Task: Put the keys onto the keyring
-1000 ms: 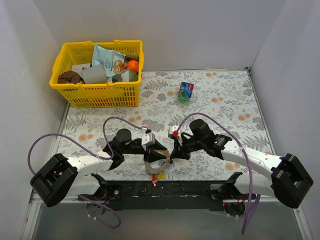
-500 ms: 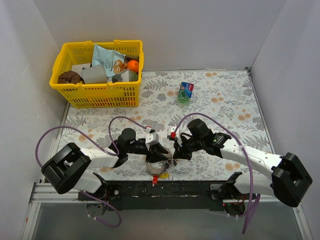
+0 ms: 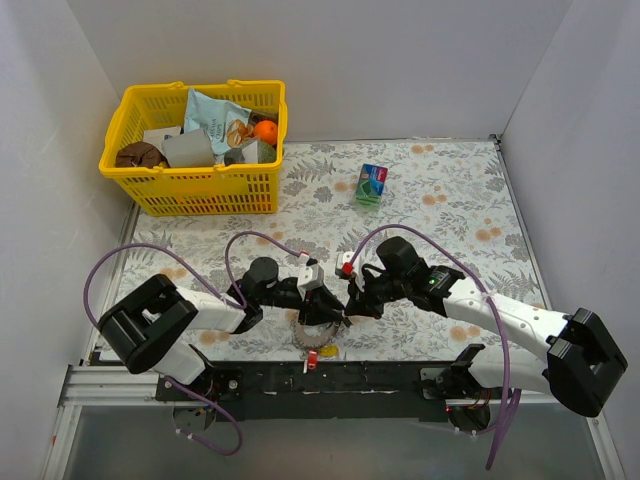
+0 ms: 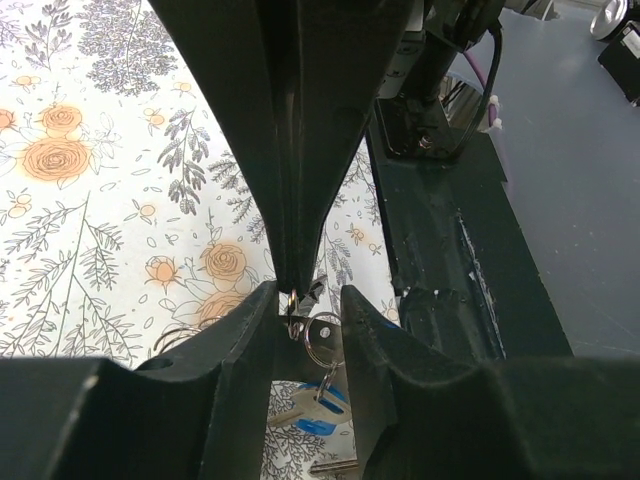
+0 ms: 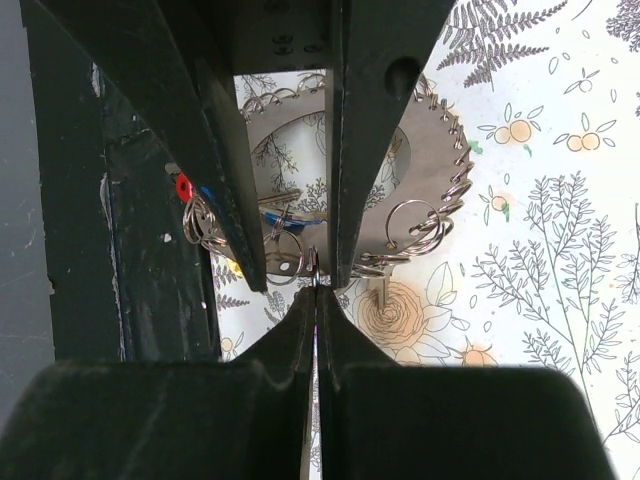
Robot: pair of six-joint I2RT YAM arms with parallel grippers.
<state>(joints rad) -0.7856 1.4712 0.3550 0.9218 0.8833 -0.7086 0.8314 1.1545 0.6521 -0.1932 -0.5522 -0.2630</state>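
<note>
The keyring (image 5: pixel 425 190), a flat toothed metal disc with an open centre, hangs near the table's front edge (image 3: pixel 312 332). My left gripper (image 4: pixel 308 335) (image 3: pixel 320 306) is part-open, its fingers (image 5: pixel 225 150) straddling the lower band. Several small split rings hang from the rim. Keys with a blue tag (image 4: pixel 318 412), a red tag (image 5: pixel 183 187) (image 3: pixel 312 357) and a yellow tag (image 5: pixel 235 268) dangle below. My right gripper (image 5: pixel 316 285) (image 3: pixel 350 303) is shut on a thin split ring at the keyring's lower rim, between the left fingers.
A yellow basket (image 3: pixel 195 190) with packets and an orange stands at the back left. A small green-and-blue box (image 3: pixel 371 184) sits at the back centre. A black rail (image 3: pixel 380 375) runs along the near edge, right under the keyring.
My left arm has shifted right, bringing its fingers closer to the right gripper's tips. The right gripper has barely moved.
</note>
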